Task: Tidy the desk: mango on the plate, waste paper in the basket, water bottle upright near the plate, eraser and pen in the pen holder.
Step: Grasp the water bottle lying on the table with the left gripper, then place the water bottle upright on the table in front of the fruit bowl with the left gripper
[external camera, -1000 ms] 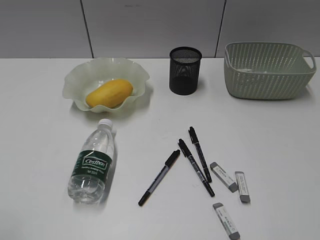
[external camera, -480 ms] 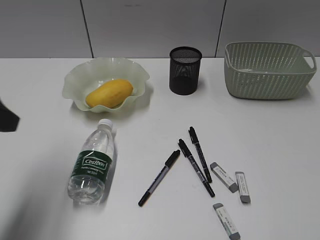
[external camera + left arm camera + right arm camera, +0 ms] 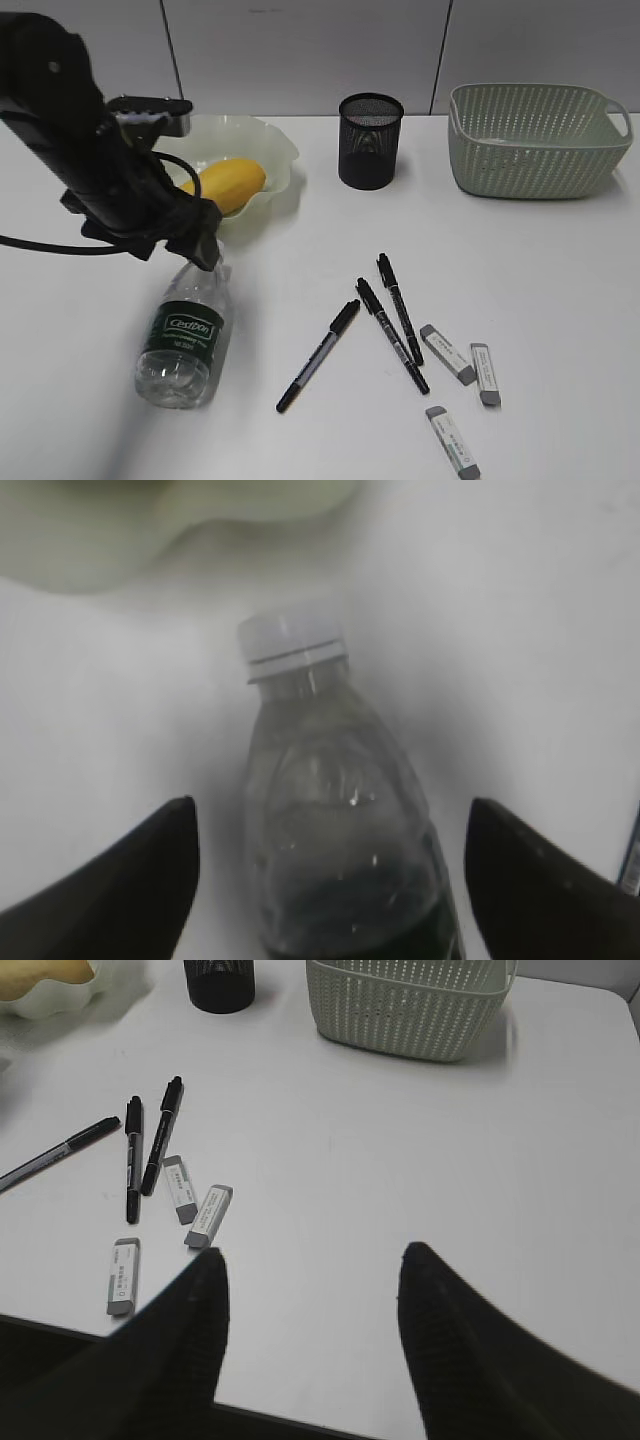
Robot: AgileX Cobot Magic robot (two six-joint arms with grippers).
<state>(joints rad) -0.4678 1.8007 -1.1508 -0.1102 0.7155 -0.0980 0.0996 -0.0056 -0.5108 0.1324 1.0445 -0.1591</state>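
The water bottle (image 3: 185, 335) lies on its side on the desk (image 3: 300, 270), with its white cap (image 3: 290, 640) toward the plate (image 3: 275, 140). My left gripper (image 3: 200, 248) hovers open over the bottle's neck. In the left wrist view its fingers (image 3: 150, 880) stand wide on either side of the bottle (image 3: 340, 820) without touching it. The mango (image 3: 225, 185) rests in the plate. Three pens (image 3: 392, 335) and three erasers (image 3: 447, 353) lie loose. The pen holder (image 3: 370, 140) and the basket (image 3: 535, 140) stand at the back. My right gripper (image 3: 315, 1255) is open and empty. The waste paper does not show.
The left arm (image 3: 80, 140) crosses in front of the plate's left side. In the right wrist view the erasers (image 3: 208, 1215) and pens (image 3: 160, 1135) lie left of that gripper, the desk's near edge (image 3: 300, 1420) runs just below it, and the basket (image 3: 410, 1005) stands ahead.
My left arm has swung in from the left edge and now stands over the bottle's cap end. The bottle, pens, erasers and mango have not moved.
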